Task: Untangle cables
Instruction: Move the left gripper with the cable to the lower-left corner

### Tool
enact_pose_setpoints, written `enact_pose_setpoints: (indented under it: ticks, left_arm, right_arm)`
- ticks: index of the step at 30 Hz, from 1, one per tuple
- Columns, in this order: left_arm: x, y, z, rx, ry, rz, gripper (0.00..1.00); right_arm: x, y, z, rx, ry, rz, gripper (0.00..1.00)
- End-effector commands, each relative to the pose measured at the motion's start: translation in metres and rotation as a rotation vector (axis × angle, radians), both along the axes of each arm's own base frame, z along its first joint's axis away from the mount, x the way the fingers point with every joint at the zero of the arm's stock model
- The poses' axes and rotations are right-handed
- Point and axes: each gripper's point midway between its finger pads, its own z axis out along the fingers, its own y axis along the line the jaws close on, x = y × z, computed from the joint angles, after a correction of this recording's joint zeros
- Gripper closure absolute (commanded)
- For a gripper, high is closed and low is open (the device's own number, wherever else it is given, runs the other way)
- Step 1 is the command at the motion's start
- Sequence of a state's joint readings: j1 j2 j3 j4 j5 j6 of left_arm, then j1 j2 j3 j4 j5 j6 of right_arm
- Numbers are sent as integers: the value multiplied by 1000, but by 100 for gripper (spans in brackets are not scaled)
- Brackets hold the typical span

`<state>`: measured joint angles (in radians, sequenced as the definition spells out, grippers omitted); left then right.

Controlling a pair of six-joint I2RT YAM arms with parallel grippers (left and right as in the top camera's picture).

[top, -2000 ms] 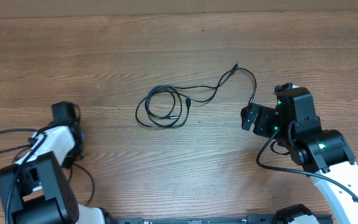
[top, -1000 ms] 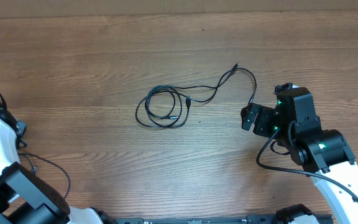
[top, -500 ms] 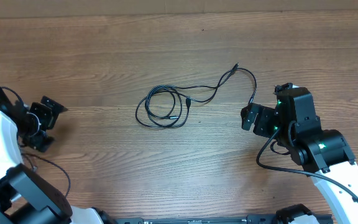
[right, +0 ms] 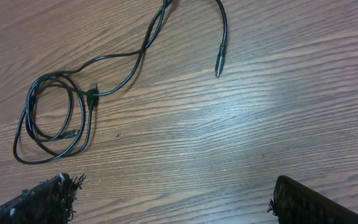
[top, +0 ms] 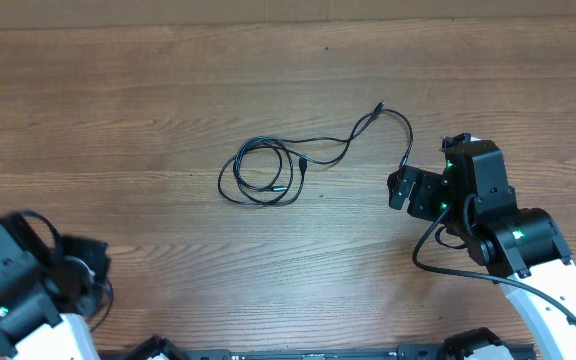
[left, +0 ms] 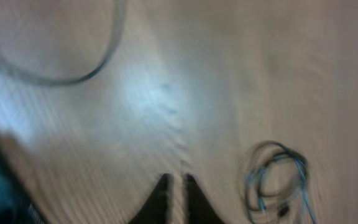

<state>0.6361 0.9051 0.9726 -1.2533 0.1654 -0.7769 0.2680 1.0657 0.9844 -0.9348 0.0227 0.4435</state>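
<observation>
Cables [top: 263, 172] lie looped on the table [top: 168, 80], one plug [right: 219, 65] trailing near the right gripper [top: 405, 188], whose jaws stand wide and empty. The left gripper [left: 177, 198] is closed on nothing. Better to pinch that plug low and pull gently away from the loops.

I see the cables [top: 261, 173] coiled mid-frame on the counter [top: 168, 80]. One strand runs toward the upper right, then curls down to a plug just beside my right tool [top: 400, 189]. My left arm [top: 28, 290] is a blur at lower left.
</observation>
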Motion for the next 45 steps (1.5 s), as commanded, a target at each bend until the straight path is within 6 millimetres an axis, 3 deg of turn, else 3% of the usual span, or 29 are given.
enact_pose_setpoints:
  ticks: [1,4,9,16,22,27,32,36,45]
  left_arm:
    - [-39,2,-49,-70,152,348,96]
    - [-53,-6,-87,-138,232,487,96]
    - [-61,1,-131,-117,318,525,96]
    - [-73,22,-160,-31,480,555,95]
    - [-88,26,-192,-25,675,557,95]
    - [-90,36,-206,22,720,557,95]
    - [-77,44,-215,31,660,603,96]
    - [-47,69,-219,97,513,598,96]
    - [-3,113,-204,229,336,564,96]
  right_arm:
    - [3,0,5,5,-16,-2,0]
    - [3,0,5,5,-16,-2,0]
    - [3,0,5,5,-16,-2,0]
    - [3,0,5,4,-16,-2,0]
    - [3,0,5,4,-16,-2,0]
    - [3,0,5,4,-16,-2,0]
    - [3,0,5,4,-16,-2,0]
    - [3,0,5,4,-16,-2,0]
    - [3,0,5,5,-16,-2,0]
